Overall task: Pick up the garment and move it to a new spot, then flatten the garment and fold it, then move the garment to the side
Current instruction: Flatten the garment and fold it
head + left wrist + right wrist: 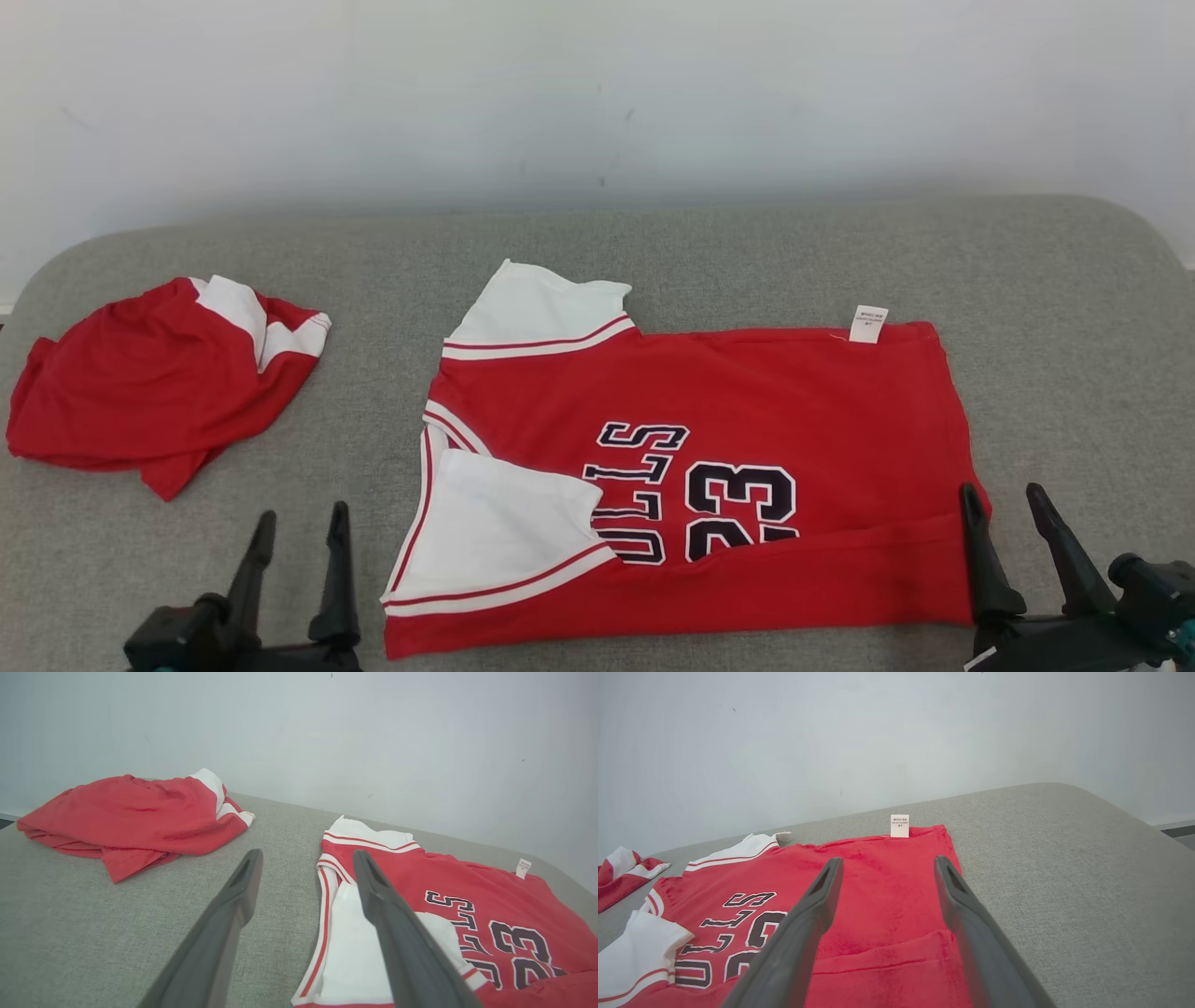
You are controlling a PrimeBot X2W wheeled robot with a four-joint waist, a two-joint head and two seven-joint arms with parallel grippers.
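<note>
Two dark fingers of the left gripper stand wide apart and empty, just left of the jersey at its near sleeve. The right gripper, equally spread and empty, hangs at the jersey's near hem corner, one finger overlapping the cloth. The jersey lies flat, its near edge folded up, with a white label at its far hem corner. A crumpled red-and-white garment sits well left of the jersey. A grey cushion lies beneath the jersey and a pale wall rises beyond it.

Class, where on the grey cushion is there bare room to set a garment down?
Widest bare patch: right of the spread jersey, out to the grey cushion's right edge. A strip runs behind both garments, along the wall. A narrower gap lies between the crumpled red garment and the jersey's sleeves. Crowded: centre and left end.
</note>
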